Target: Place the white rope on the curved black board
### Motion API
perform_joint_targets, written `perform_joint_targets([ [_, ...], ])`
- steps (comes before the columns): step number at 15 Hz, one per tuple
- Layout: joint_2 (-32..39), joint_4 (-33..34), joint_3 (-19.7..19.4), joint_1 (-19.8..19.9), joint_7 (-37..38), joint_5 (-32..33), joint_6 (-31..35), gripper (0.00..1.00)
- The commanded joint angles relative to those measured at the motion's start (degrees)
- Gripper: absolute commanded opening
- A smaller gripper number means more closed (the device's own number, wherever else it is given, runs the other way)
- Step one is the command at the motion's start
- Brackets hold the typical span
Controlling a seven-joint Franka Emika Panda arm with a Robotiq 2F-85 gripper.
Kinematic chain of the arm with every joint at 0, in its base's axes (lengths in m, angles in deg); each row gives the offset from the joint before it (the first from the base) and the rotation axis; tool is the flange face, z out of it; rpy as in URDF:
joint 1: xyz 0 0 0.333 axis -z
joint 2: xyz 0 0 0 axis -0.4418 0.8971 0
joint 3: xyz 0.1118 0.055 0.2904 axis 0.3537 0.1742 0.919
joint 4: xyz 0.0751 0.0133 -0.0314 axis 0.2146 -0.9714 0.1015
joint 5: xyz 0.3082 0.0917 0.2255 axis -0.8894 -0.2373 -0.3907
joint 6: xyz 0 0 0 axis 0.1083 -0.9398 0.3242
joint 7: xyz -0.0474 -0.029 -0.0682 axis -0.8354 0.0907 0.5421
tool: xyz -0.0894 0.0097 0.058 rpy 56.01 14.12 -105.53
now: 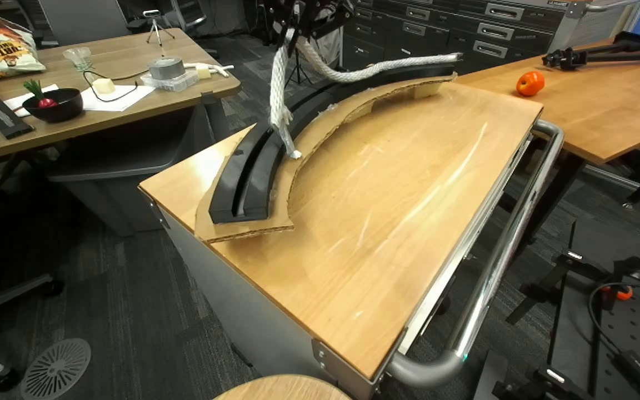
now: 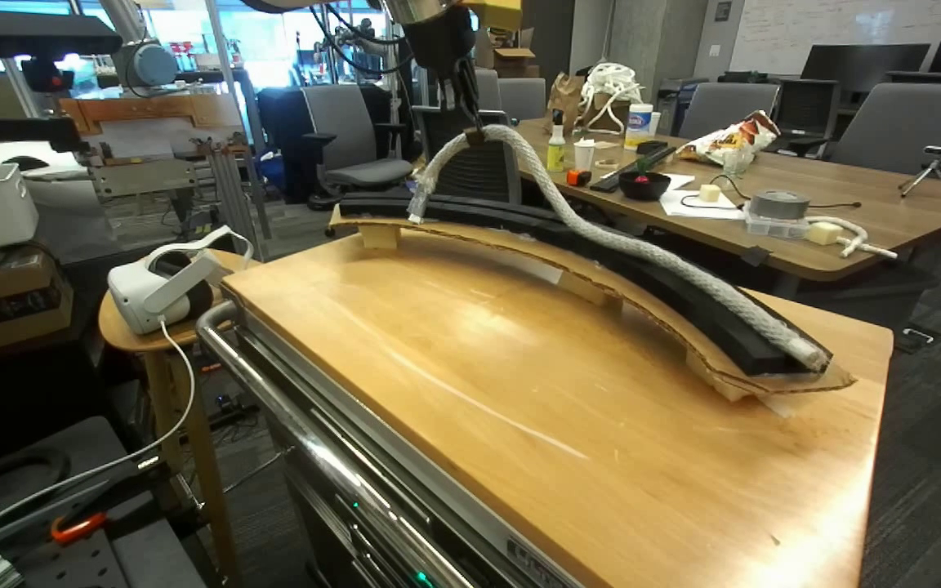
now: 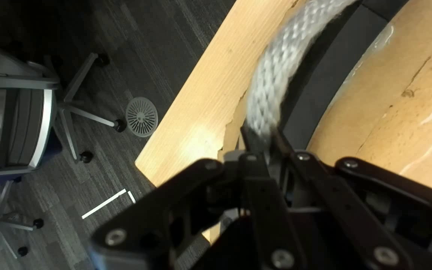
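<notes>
The white rope (image 1: 348, 76) hangs from my gripper (image 1: 293, 36), which is above the curved black board (image 1: 260, 186). In an exterior view, the gripper (image 2: 474, 135) pinches the rope (image 2: 626, 243) near one end. A short frayed tail hangs down in front of the board (image 2: 683, 302); whether it touches is unclear. From the gripper the rope slopes down, and its far stretch lies along the board to the board's other end. In the wrist view, the gripper (image 3: 263, 137) is shut on the rope (image 3: 272, 82), with the board (image 3: 324, 86) beneath.
The board sits on a cardboard base (image 1: 281, 208) raised on small blocks, on a wooden cart top (image 1: 386, 222). A metal handle rail (image 1: 498, 278) runs along the cart's edge. A wooden table (image 1: 209, 75) with several items stands nearby. A stool (image 2: 123, 331) holds a white headset (image 2: 148, 294).
</notes>
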Motion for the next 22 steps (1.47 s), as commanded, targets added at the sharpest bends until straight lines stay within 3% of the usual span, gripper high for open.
perform_joint_targets([
  [1,1.65,3.22,1.35,0.55,-5.95,-7.82,-2.01,0.03],
  [10,4.48,4.55,1.8,1.78,-4.74,-10.19,-0.47,0.03],
  [16,5.61,7.99,4.33,4.05,-11.65,-27.4,-13.76,0.03],
  [22,8.67,11.01,1.76,5.67,-8.2,-32.31,-20.8,0.03],
])
